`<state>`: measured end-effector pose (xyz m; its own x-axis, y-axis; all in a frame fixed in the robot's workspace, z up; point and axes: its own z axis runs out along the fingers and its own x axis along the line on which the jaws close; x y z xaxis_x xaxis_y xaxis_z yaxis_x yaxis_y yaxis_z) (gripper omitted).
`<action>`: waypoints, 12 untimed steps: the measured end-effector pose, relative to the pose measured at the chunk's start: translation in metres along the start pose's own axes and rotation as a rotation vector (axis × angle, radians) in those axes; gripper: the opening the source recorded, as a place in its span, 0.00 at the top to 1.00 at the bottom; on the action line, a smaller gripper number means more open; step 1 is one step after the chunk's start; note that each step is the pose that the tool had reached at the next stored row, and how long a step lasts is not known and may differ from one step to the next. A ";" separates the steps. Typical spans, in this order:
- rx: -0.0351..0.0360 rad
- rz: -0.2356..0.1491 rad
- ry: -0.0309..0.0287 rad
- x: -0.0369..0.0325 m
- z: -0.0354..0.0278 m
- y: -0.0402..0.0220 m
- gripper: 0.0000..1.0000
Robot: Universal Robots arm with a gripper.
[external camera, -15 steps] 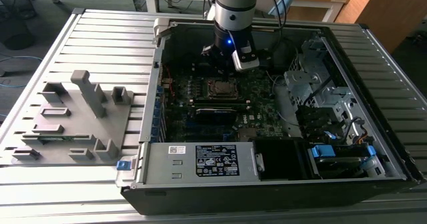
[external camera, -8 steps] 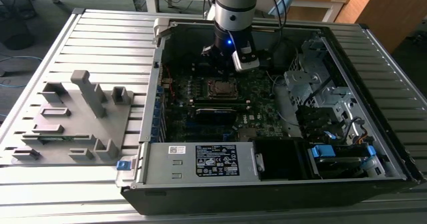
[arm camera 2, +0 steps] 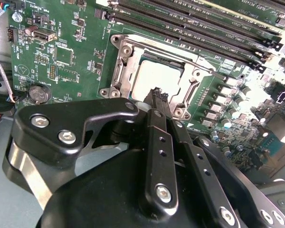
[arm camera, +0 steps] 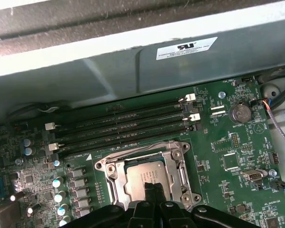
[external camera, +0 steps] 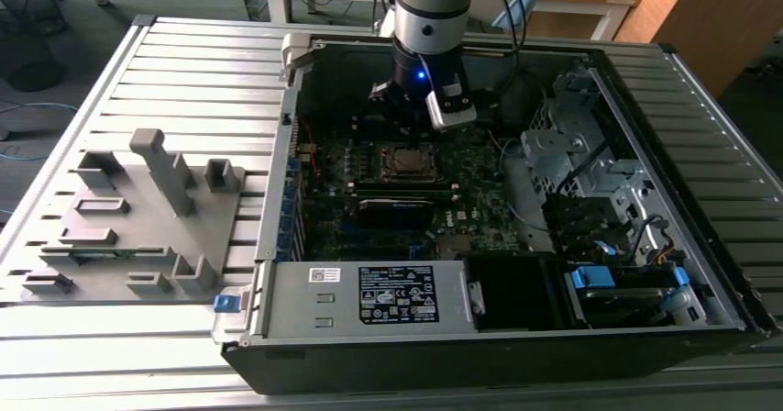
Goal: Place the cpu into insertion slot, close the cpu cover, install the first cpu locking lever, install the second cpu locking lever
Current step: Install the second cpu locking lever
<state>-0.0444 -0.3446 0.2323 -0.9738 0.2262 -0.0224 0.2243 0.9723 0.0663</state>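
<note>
The cpu (arm camera 2: pixel 154 76) lies flat in the insertion slot (external camera: pixel 408 161) on the green motherboard, its dull grey top showing through the cut-out. The silver cpu cover (arm camera: pixel 115 176) lies down around the cpu (arm camera: pixel 141 172) in both wrist views. A thin wire lever (arm camera 2: pixel 194 59) runs along one side of the socket; I cannot tell whether it is latched. My gripper (arm camera 2: pixel 156 94) hangs just above the near edge of the chip, its black fingers (arm camera: pixel 146 191) pressed together with nothing between them. In the exterior view the gripper (external camera: pixel 413 123) is just behind the socket.
Long black memory slots (arm camera: pixel 128 126) run beside the socket. A coin battery (arm camera: pixel 240 113) sits nearby. The black-labelled power supply box (external camera: pixel 380 296) fills the case's front, with drive cages (external camera: pixel 588 172) on the exterior view's right. A grey fixture (external camera: pixel 135 218) stands outside the case.
</note>
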 end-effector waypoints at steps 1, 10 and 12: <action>0.0003 0.000 0.0001 0.0000 -0.0002 0.0000 0.89; 0.0002 0.000 0.0001 -0.0001 -0.0022 0.0001 0.89; 0.0004 0.000 0.0001 -0.0001 -0.0024 0.0001 0.89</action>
<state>-0.0444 -0.3447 0.2347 -0.9738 0.2262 -0.0223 0.2243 0.9723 0.0659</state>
